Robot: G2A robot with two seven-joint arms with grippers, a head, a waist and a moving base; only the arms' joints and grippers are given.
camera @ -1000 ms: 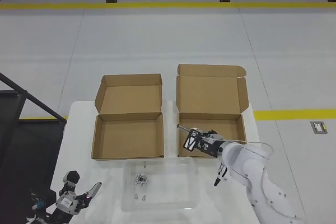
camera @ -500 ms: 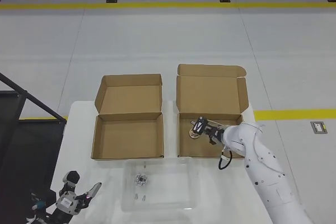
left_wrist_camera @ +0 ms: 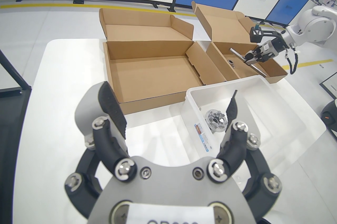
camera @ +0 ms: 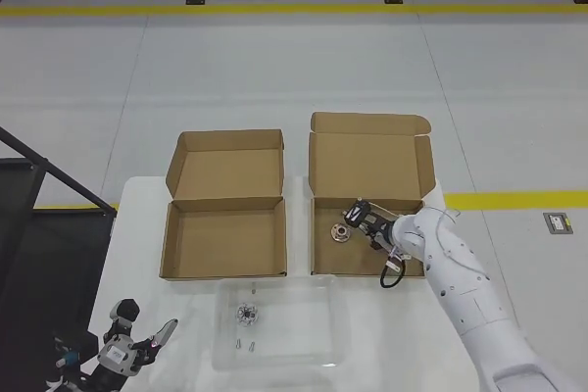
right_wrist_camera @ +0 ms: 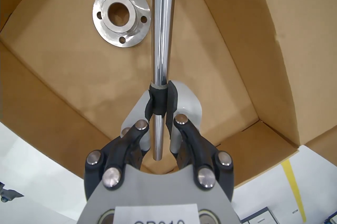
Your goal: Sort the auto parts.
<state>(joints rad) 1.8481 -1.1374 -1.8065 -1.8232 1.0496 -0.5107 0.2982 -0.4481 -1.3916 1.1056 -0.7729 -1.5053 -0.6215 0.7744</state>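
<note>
1. Writing: each gripper base carries a white printed label, cut off at the frame edge, and a small sticker (left_wrist_camera: 202,134) sits on the clear bin (left_wrist_camera: 263,82) wall.
2. Count: two open cardboard boxes, the left box (left_wrist_camera: 147,72) and the right box (right_wrist_camera: 237,24); one bin; one steel rod (right_wrist_camera: 160,24); one flange (right_wrist_camera: 121,16); one toothed hub (left_wrist_camera: 216,120).
3. The right gripper (right_wrist_camera: 160,101) is clenched on the rod over the right box, and the flange lies flat on the box floor just beside it.
4. The left gripper (left_wrist_camera: 171,109) hangs over the table beside the bin that holds the hub, its fingers spread wide and grasping nothing.
</note>
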